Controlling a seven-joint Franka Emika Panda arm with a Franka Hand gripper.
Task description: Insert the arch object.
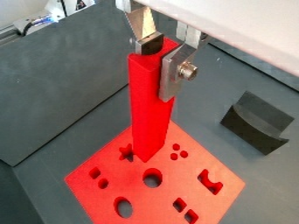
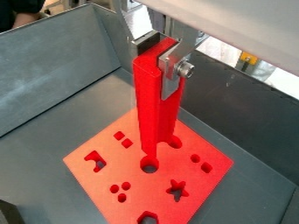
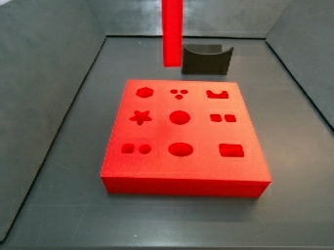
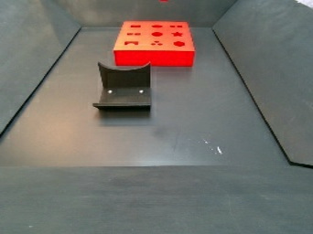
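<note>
My gripper (image 1: 160,59) is shut on the top end of the arch object (image 1: 149,114), a long bright red bar that hangs upright. Both wrist views show the grip (image 2: 158,54), with a silver finger plate (image 2: 176,68) flat against the bar (image 2: 156,114). The bar's lower end hangs above the middle of the red holed board (image 1: 181,179), near its round hole and clear of the surface. In a side view only the bar (image 3: 171,34) shows, above the board (image 3: 160,134); the gripper is out of that frame.
The dark fixture (image 3: 206,59) with a scooped top stands on the floor beyond the board; it also shows in a wrist view (image 1: 257,122) and a side view (image 4: 123,87). Grey sloped walls (image 3: 72,88) enclose the floor. The board (image 4: 154,57) lies at the near end.
</note>
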